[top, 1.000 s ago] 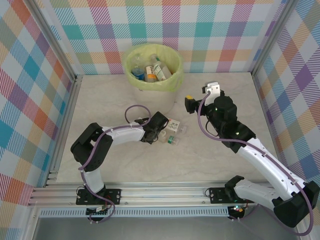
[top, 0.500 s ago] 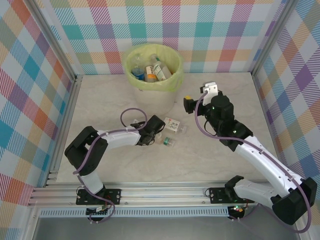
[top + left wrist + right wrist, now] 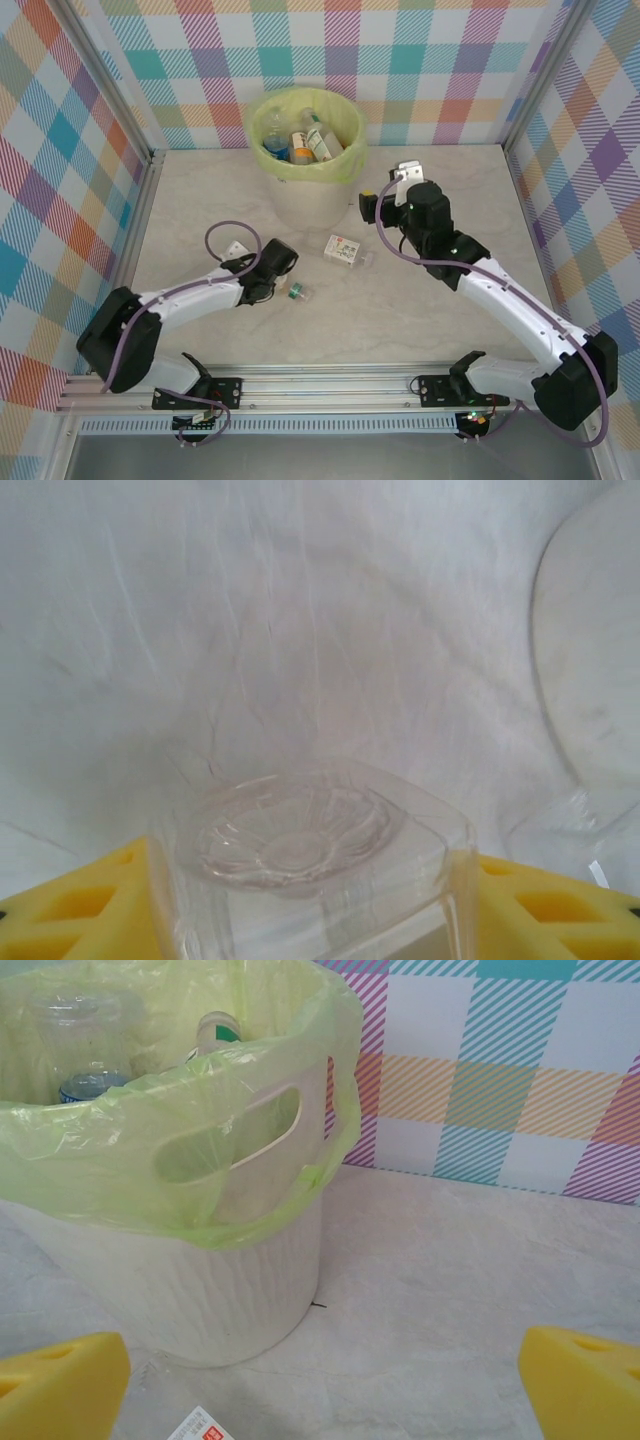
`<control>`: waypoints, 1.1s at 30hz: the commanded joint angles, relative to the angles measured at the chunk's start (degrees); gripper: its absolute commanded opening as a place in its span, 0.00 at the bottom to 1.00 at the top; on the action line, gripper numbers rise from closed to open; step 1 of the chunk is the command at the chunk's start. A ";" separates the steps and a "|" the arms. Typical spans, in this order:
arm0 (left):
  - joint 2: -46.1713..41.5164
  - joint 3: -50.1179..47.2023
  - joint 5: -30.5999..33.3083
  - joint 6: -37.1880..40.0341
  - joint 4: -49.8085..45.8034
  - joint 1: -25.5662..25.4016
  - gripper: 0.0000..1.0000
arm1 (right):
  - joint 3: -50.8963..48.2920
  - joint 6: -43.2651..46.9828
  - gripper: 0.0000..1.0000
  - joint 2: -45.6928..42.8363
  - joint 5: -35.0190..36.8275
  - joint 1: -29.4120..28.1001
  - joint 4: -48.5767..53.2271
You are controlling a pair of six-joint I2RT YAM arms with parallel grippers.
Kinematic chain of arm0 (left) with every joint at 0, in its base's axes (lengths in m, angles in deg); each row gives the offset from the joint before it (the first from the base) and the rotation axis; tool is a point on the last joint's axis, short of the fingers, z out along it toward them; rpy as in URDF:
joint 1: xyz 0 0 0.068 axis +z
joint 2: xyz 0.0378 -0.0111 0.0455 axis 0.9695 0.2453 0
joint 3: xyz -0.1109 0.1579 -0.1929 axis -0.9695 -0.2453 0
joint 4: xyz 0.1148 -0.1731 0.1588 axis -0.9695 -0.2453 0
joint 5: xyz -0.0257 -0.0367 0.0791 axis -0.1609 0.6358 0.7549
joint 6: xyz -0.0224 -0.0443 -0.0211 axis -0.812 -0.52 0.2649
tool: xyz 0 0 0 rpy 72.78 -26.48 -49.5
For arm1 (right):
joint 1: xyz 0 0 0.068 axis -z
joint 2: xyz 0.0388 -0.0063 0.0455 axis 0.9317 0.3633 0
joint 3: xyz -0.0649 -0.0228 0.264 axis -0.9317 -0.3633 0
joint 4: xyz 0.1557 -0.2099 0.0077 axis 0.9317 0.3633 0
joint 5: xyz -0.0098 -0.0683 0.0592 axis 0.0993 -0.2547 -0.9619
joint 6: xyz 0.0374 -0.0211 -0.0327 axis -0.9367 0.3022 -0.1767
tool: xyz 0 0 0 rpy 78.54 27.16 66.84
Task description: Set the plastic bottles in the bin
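Note:
The bin stands at the back centre, white with a yellow-green liner, and several plastic bottles lie inside it. My left gripper is low over the table, left of centre, shut on a clear bottle whose moulded base shows between the yellow pads. A green cap sticks out beside that gripper. Another bottle with a white and red label lies on the table in front of the bin. My right gripper hangs open just right of the bin, nothing between its pads.
Checked walls enclose the table on three sides. Aluminium rails run along the left edge and the front edge. The right arm's long white link crosses the right half of the table. Bare table surface lies between the arms.
My left gripper has drawn back to the left, taking the green-capped bottle with it and leaving the labelled bottle. My right gripper has shifted left, closer to the bin.

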State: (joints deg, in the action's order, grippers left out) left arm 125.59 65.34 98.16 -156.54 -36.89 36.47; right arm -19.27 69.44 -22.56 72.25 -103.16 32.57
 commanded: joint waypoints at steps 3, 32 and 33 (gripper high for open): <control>-12.34 -2.82 1.45 15.15 -0.36 5.88 0.00 | 2.60 -1.77 1.00 0.83 0.28 0.27 -3.75; -0.10 49.28 -28.72 56.69 13.71 18.41 0.00 | 0.81 -5.72 1.00 -3.82 0.76 0.27 -2.09; 1.55 49.79 -28.83 59.40 16.44 18.41 0.00 | 0.63 -5.79 1.00 -4.21 0.83 0.22 -1.99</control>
State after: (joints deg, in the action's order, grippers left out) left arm 123.89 113.03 73.38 -106.05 -29.98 54.26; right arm -18.85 64.72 -24.90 72.27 -103.16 30.67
